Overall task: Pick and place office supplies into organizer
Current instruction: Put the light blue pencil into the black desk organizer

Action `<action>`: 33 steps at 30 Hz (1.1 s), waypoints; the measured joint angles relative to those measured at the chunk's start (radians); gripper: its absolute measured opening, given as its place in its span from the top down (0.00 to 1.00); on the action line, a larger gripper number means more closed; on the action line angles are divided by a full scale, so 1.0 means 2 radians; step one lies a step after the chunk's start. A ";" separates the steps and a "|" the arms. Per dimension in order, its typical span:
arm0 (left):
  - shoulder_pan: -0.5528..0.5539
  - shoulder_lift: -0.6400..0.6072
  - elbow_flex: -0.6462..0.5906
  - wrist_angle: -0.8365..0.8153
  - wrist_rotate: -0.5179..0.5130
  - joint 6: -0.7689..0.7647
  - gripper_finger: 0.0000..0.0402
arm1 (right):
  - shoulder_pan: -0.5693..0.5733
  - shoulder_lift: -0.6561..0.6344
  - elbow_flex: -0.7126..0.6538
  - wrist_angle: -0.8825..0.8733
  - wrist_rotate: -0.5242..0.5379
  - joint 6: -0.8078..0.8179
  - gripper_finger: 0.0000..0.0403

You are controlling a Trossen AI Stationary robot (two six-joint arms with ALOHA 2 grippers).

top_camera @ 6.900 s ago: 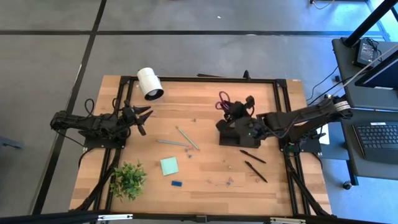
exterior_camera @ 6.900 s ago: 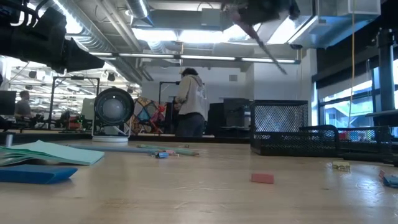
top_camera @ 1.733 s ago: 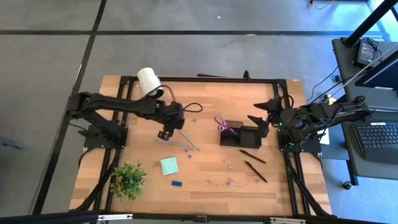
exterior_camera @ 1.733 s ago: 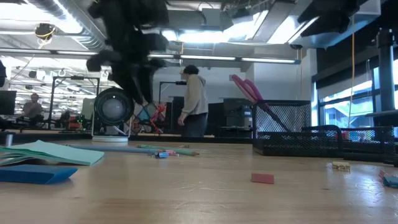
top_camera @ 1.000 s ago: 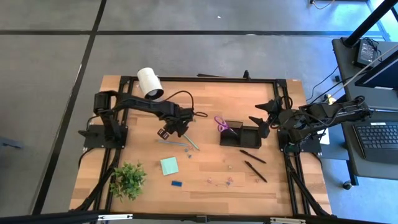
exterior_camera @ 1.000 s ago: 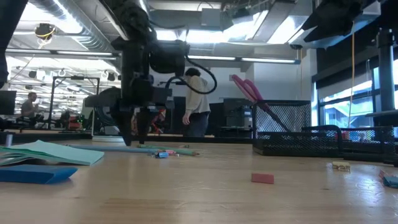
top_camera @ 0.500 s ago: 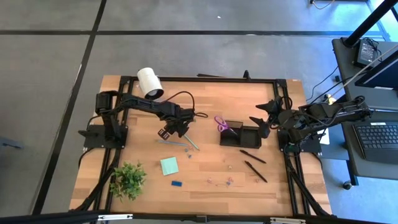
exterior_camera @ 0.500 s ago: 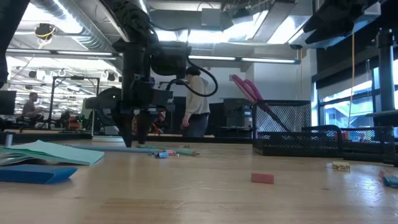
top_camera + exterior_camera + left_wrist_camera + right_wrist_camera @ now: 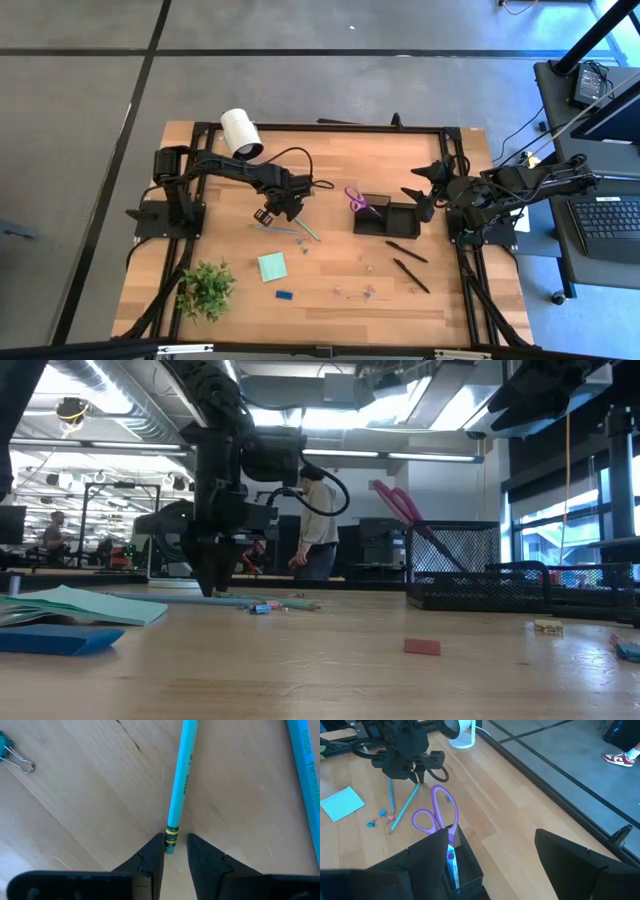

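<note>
Two teal pencils lie flat on the wooden table; one [image 9: 181,785] has its banded eraser end between the fingers of my left gripper [image 9: 173,851], which points down at it and stands narrowly open. The other pencil [image 9: 305,765] lies beside it. The black organizer [image 9: 385,215] stands right of centre, with the purple-handled scissors [image 9: 358,198] sticking up out of it, handles uppermost. My right gripper [image 9: 418,185] hovers open just right of the organizer, touching nothing. My left gripper comes from above, pointing down, with a finger on either side of the pencil's eraser end [image 9: 170,843]. One finger [image 9: 154,854] lies against that end; the other [image 9: 200,855] stands a small gap away. The pencil lies flat on the table.
A green notepad [image 9: 272,266], a small blue block [image 9: 284,295] and clips [image 9: 355,292] lie toward the near edge, two black pens [image 9: 408,262] near right. A blue clip [image 9: 12,755] lies by the pencils. A potted plant [image 9: 205,288] stands near left, a white cylinder [image 9: 240,133] far left.
My left gripper's fingers have drawn closer together around the pencil's eraser end after the arm has moved down and across to it. The pencil has not moved.
</note>
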 joint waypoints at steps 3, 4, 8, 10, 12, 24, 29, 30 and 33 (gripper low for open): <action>-0.002 0.000 0.000 0.000 -0.002 0.000 0.82 | 0.000 0.000 0.000 0.000 0.000 0.000 0.25; -0.002 0.000 0.000 0.000 -0.002 0.000 0.82 | 0.000 0.000 0.000 0.000 0.000 0.000 0.25; -0.002 0.000 0.000 0.001 0.000 0.000 0.85 | 0.000 0.000 0.000 0.000 0.000 0.000 0.25; -0.002 0.000 0.000 0.001 0.002 0.000 0.86 | 0.000 0.000 0.000 0.000 0.000 0.000 0.25; -0.002 0.000 0.000 0.001 0.007 0.000 0.87 | 0.000 0.000 0.000 0.000 0.000 0.000 0.25; -0.001 0.000 0.000 0.003 0.013 0.000 0.95 | 0.000 0.000 0.000 -0.006 0.001 -0.001 0.25; -0.002 -0.002 0.000 0.003 0.010 -0.008 0.95 | 0.000 0.000 0.000 -0.006 0.001 0.001 0.25; -0.003 -0.003 -0.001 0.003 0.007 -0.015 0.95 | 0.000 0.000 0.000 -0.006 0.001 0.001 0.25; -0.005 -0.017 -0.002 0.005 -0.004 -0.032 0.95 | 0.000 0.000 0.000 -0.004 0.001 0.001 0.25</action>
